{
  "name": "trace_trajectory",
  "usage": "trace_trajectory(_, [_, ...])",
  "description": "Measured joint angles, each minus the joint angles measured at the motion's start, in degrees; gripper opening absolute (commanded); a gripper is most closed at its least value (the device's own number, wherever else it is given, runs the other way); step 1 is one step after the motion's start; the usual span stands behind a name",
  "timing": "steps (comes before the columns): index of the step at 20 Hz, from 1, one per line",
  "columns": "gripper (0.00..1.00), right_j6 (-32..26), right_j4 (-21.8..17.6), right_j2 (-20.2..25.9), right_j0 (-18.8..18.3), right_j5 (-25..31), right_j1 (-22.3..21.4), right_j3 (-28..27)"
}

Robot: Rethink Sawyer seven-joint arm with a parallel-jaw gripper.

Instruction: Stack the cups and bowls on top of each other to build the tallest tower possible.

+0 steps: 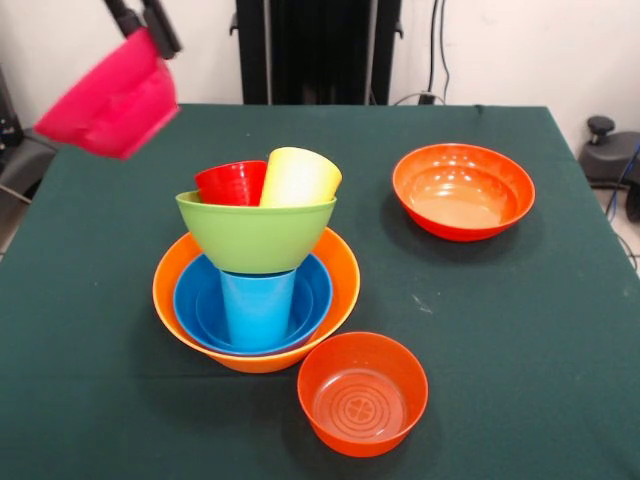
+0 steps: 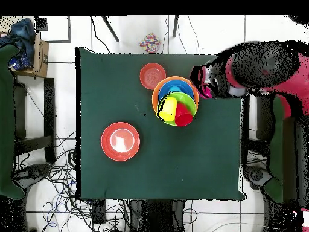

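Observation:
The tower stands left of the table's middle. Its base is the pale orange bowl [image 1: 340,270] [image 2: 158,90], which holds a blue bowl [image 1: 195,300]. A light blue cup [image 1: 257,305] stands in the blue bowl. On that cup rests the lime green bowl [image 1: 255,235] [image 2: 188,104], and leaning inside it are a red cup [image 1: 230,183] [image 2: 183,115] and a yellow cup [image 1: 298,178] [image 2: 166,109]. My gripper [image 1: 150,38] [image 2: 204,81] is shut on the rim of a tilted magenta-pink bowl [image 1: 112,105] [image 2: 207,92]. It holds the bowl in the air, up and to the left of the tower.
A large red-orange bowl [image 1: 463,190] [image 2: 120,141] sits upright at the back right of the front view. A smaller red-orange bowl [image 1: 362,393] [image 2: 152,75] sits near the front edge, just right of the tower. A dark green cloth [image 1: 520,330] covers the table.

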Motion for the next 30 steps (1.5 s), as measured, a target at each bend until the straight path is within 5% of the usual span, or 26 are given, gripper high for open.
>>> trace_trajectory(30, [0.00,0.0,-0.4,-2.8,6.7,-5.1,1.0,-0.3])
